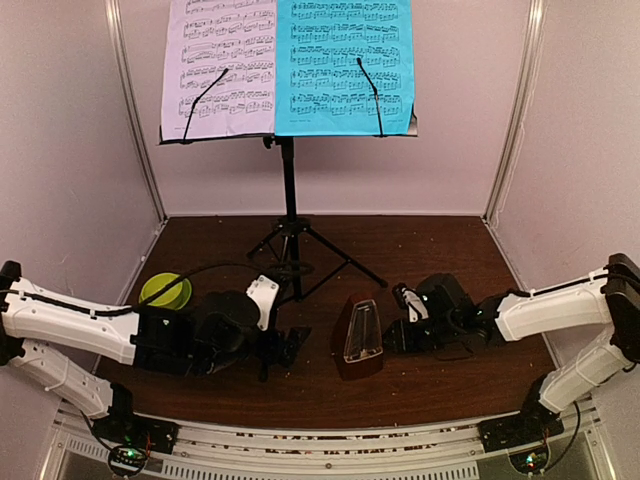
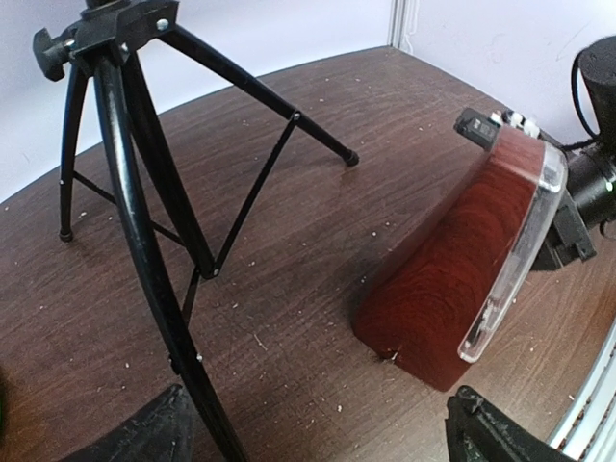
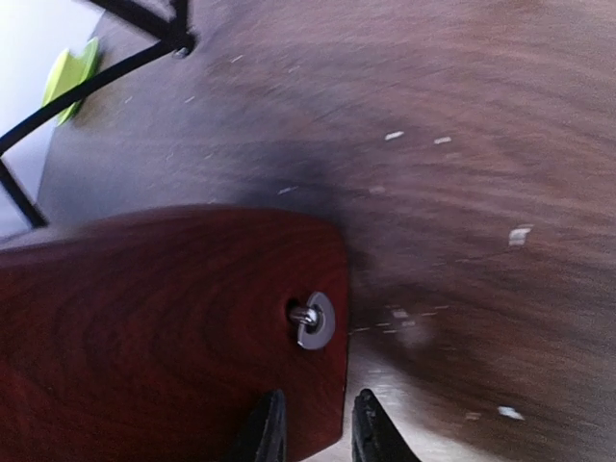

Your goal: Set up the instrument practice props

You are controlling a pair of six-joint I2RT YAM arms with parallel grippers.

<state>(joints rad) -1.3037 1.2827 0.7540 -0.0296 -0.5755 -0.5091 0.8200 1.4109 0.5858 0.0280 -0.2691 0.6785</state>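
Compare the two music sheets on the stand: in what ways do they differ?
Colour: the lilac sheet is pale, while the cyan sheet is bright.
Place: the lilac sheet covers the left half of the music stand, and the cyan sheet covers the right half.
Holder: the left wire arm over the lilac sheet leans up to the right, whereas the right wire arm over the cyan sheet leans up to the left.
Both sheets stand upright, show printed staves and meet at the middle.

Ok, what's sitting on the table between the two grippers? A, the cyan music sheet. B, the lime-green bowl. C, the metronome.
C: in the top view the metronome stands on the table between the left gripper and the right gripper.
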